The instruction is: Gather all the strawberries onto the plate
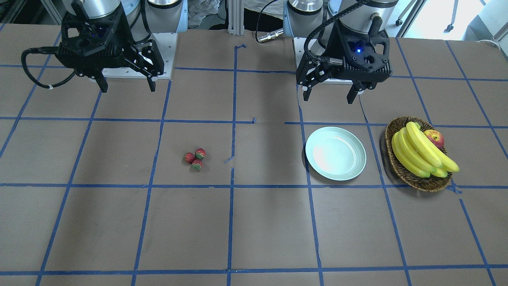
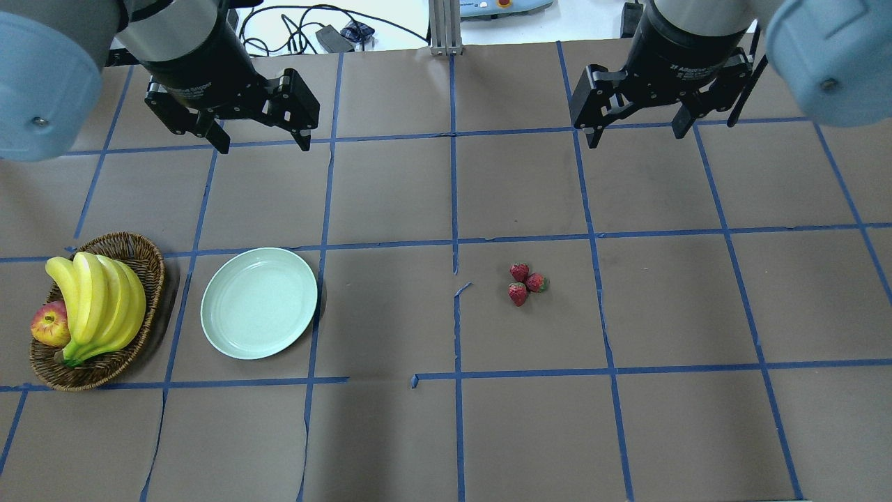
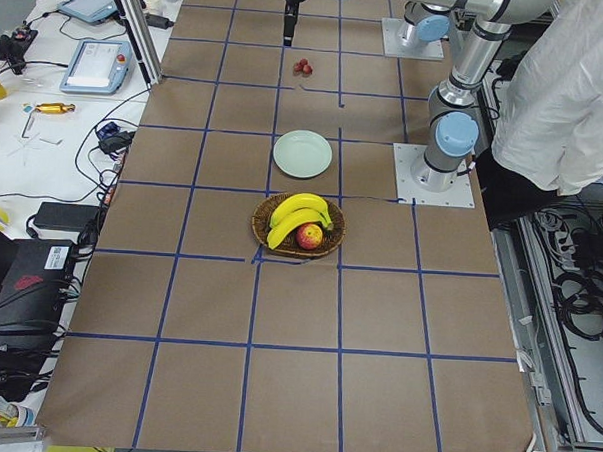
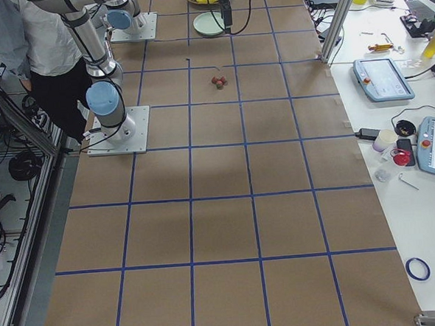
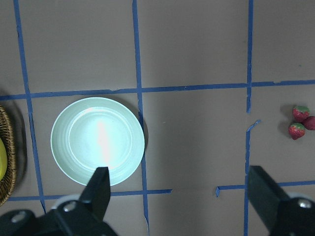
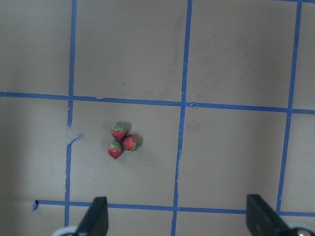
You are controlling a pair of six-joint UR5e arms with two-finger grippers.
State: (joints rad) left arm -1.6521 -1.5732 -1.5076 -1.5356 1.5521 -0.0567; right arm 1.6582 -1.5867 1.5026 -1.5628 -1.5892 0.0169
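1. The strawberries [image 2: 526, 282], three in all, lie in a tight cluster on the brown paper. They sit on the robot's right half of the table, just past the centre line of tape. The three touch or nearly touch one another.
2. The plate [image 2: 259, 303] sits flat on the robot's left half, well apart from the berries. Nothing lies in it, so you may judge that the collecting has not yet begun.
3. The right gripper [image 2: 636, 136] hangs above the table near the robot's base. Its fingers are spread wide and hold nothing.
4. The left gripper [image 2: 263, 143] hangs likewise, spread wide and bare. The plate lies forward of it, and its wrist view shows the berries only at the far edge.
5. The relation to watch: the right arm is the nearer one. From its fingers the cluster lies forward across the table and off toward the table's centre line. In the right wrist view the berries sit above the left-hand finger, not midway between the two.
6. You would therefore need to shift inward as well as forward before descending.
7. The cluster forms a rough triangle with no clear long axis. Each berry's cap-to-tip line is too small to read surely.
8. Because the berries crowd together, closing on one is likely to nudge its neighbours.
9. A wicker basket [image 2: 157, 272] with bananas [image 2: 97, 300] and an apple [image 2: 49, 324] stands just beside the plate, on its outer side.
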